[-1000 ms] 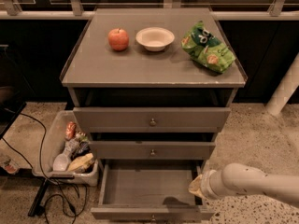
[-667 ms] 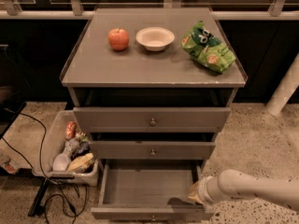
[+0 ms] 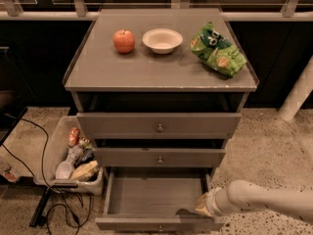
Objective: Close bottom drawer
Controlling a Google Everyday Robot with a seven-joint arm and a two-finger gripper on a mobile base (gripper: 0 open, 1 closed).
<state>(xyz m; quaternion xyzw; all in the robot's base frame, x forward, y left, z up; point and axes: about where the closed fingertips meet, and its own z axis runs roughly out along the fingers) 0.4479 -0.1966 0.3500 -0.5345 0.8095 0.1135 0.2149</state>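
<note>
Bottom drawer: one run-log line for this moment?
bottom drawer: open | end effector: at its right front corner | closing: not yet done

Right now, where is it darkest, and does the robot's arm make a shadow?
In the camera view, the cabinet top is lit and the gap beneath it is darkest; the gripper, at the right front corner of the open bottom drawer, throws a small shadow on the drawer floor.
</note>
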